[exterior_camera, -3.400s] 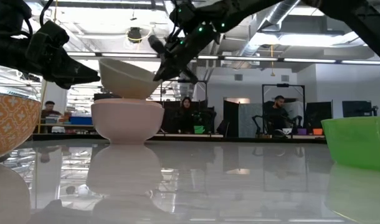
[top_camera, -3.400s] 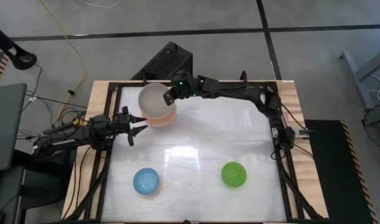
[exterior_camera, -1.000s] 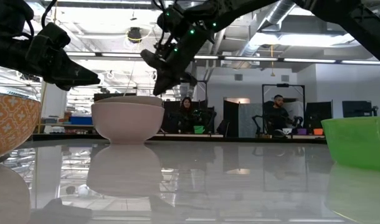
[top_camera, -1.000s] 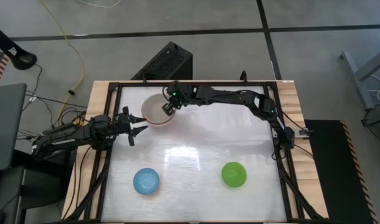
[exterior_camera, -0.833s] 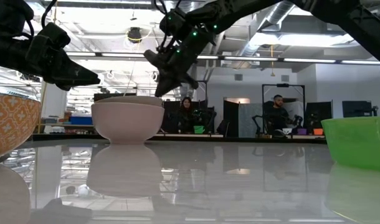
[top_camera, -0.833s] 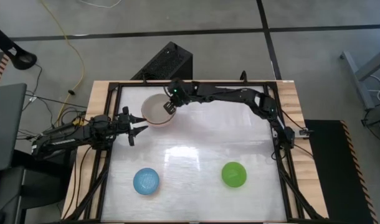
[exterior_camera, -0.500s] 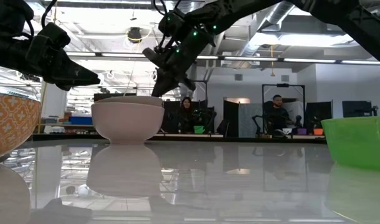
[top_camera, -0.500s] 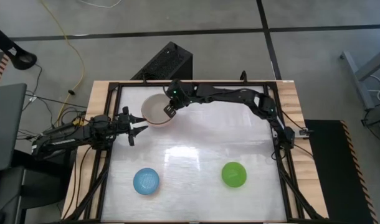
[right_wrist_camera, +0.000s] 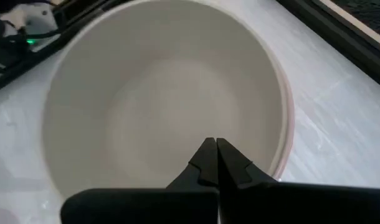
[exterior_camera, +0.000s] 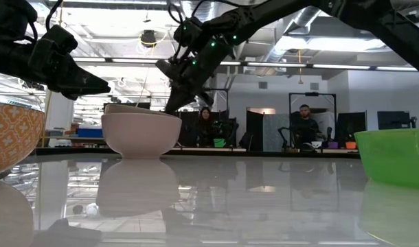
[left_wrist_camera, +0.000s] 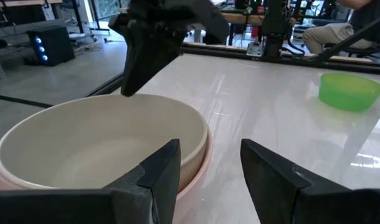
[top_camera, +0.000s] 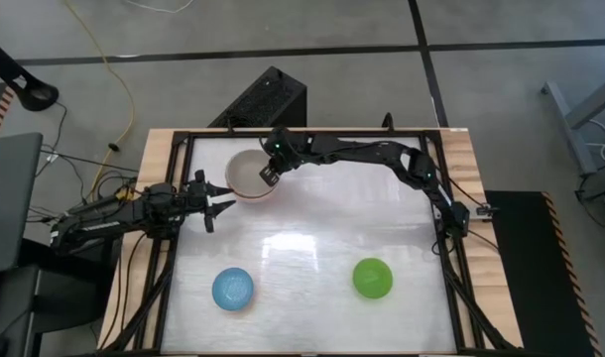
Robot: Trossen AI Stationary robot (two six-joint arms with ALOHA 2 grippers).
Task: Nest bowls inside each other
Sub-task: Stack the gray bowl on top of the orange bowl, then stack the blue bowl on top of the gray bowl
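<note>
A grey-beige bowl (top_camera: 245,175) sits inside a pale pink bowl (exterior_camera: 141,134) at the table's far left. My right gripper (top_camera: 264,178) is shut, and its tips come down at the stack's right rim. My left gripper (top_camera: 221,198) stands open and level just left of the stack, with nothing between its fingers. A blue bowl (top_camera: 232,289) and a green bowl (top_camera: 373,279) rest on their bases near the front edge. My right gripper meets the grey-beige bowl at its right rim (exterior_camera: 170,110) with its shut fingertips (right_wrist_camera: 205,152), slanting down from the table's far right. The bowl rests inside the pink bowl, slightly tilted, with its left rim (exterior_camera: 117,108) showing above the pink rim.
The black frame rail (top_camera: 312,131) runs around the white tabletop. An orange patterned bowl (exterior_camera: 10,137) shows at the low view's left edge. Open tabletop lies between the stack and the two small bowls. People sit in the room beyond the table.
My right gripper has sunk a little and tipped toward the stack's right rim. The grey-beige bowl, tilted and higher over the pink bowl before, now shows its left rim above the pink rim.
</note>
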